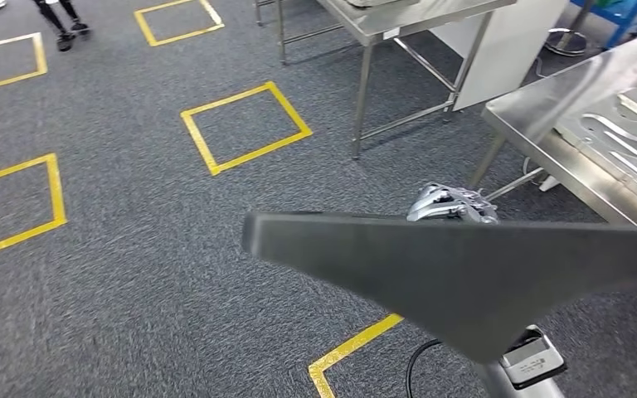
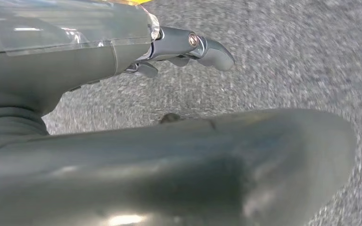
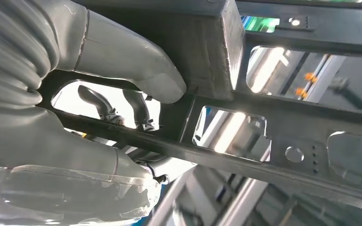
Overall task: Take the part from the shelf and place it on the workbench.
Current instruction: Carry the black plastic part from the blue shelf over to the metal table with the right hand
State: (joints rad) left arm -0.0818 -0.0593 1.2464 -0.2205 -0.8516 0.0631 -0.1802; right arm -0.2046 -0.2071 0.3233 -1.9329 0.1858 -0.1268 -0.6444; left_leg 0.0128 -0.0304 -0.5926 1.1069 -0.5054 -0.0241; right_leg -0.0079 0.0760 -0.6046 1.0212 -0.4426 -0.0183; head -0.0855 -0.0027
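Transport step: right hand (image 3: 99, 94) grips dark metal part (image 1: 464, 265), carried above carpet. Left hand (image 2: 184, 47) holds nothing, fingers loosely curled. Steel surface (image 1: 547, 108) ahead right; next move, I'd say: approach, lower flat.

An industrial workshop or robot test floor: grey carpet (image 1: 133, 274) marked with yellow tape squares (image 1: 245, 126), stainless steel workbenches (image 1: 539, 108) on tubular legs, cut metal parts (image 1: 622, 137) lying on one bench, blue racking (image 1: 622, 16) at the far edge.
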